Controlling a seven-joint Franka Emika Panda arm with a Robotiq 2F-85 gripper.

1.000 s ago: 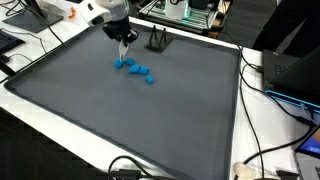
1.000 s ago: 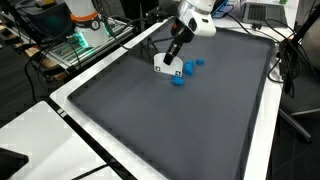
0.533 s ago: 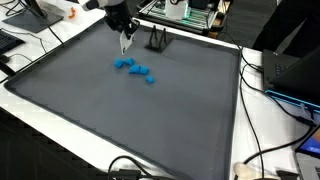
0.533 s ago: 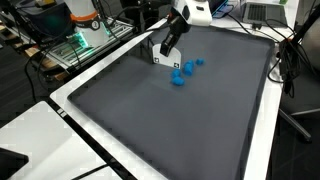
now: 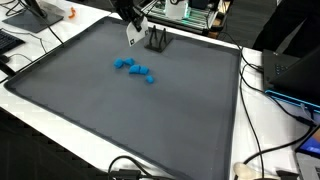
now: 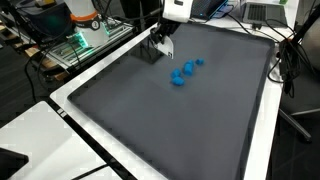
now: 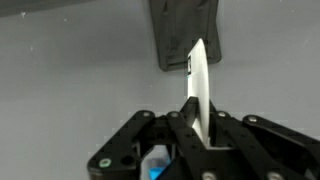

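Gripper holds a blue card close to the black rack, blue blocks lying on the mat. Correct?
No. The card in the gripper is white, not blue; the wrist view shows it. The rest stands: it is close to the black rack, and the blue blocks lie on the mat.

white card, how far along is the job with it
Done: the white card is up off the mat, clear of the blue pieces. In hand: the tool grips it on edge, lined up over the black stand in the wrist view. Left: it is not yet in the stand; probably lowering and release.
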